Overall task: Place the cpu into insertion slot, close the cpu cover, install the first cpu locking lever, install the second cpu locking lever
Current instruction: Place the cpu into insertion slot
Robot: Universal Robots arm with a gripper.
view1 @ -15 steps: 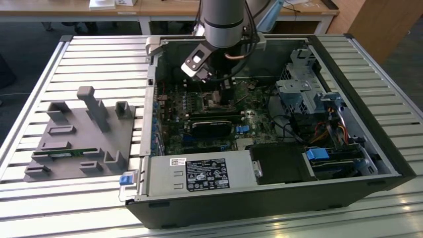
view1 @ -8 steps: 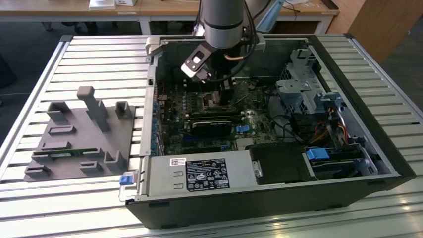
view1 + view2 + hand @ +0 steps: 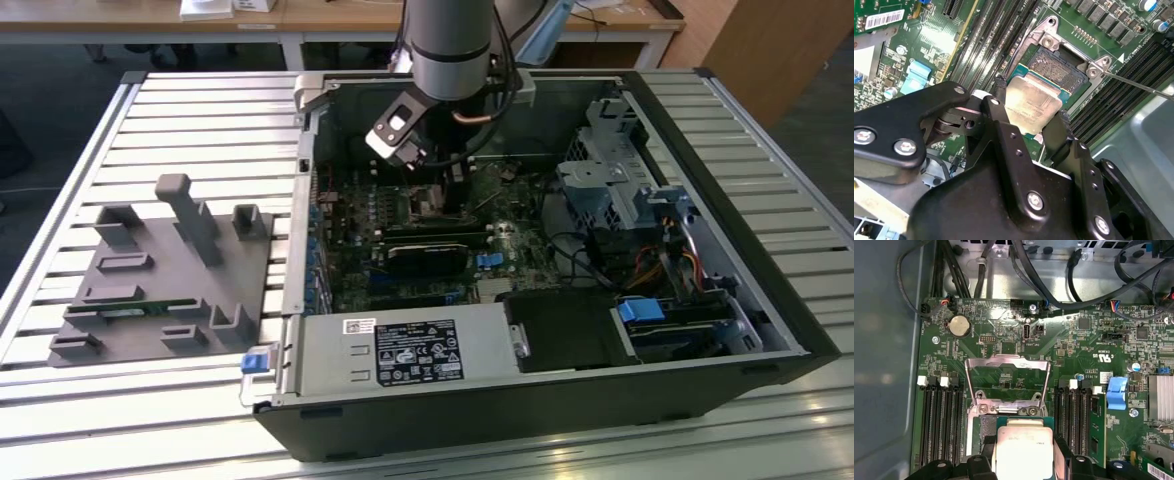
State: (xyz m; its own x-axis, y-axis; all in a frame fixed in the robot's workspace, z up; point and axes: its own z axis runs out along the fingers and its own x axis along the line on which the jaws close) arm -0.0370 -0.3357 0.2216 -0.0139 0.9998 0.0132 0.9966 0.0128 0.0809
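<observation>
My gripper (image 3: pixel 1031 106) is shut on the cpu (image 3: pixel 1029 100), a flat square chip with a pale silver top, one black finger on each of two opposite edges. The chip hangs over the insertion slot (image 3: pixel 1066 70), a square black socket with a silvery rim on the green board, and covers part of it. In the first wrist view the cpu (image 3: pixel 1023 445) sits between the fingers (image 3: pixel 985 447), the slot (image 3: pixel 983 427) shows beside it, and the cpu cover (image 3: pixel 1006 360) stands raised behind it. A thin metal lever (image 3: pixel 1139 86) sticks out beside the socket. In the exterior view the gripper (image 3: pixel 434 168) reaches into the open computer case.
Long black memory slots (image 3: pixel 941 425) flank the socket on both sides. Black cables (image 3: pixel 1054 270) run along the case wall. A black card (image 3: pixel 430 255), a power supply (image 3: pixel 400 350) and a drive cage (image 3: pixel 614 180) fill the case. A grey fixture (image 3: pixel 167 270) lies at the exterior view's left.
</observation>
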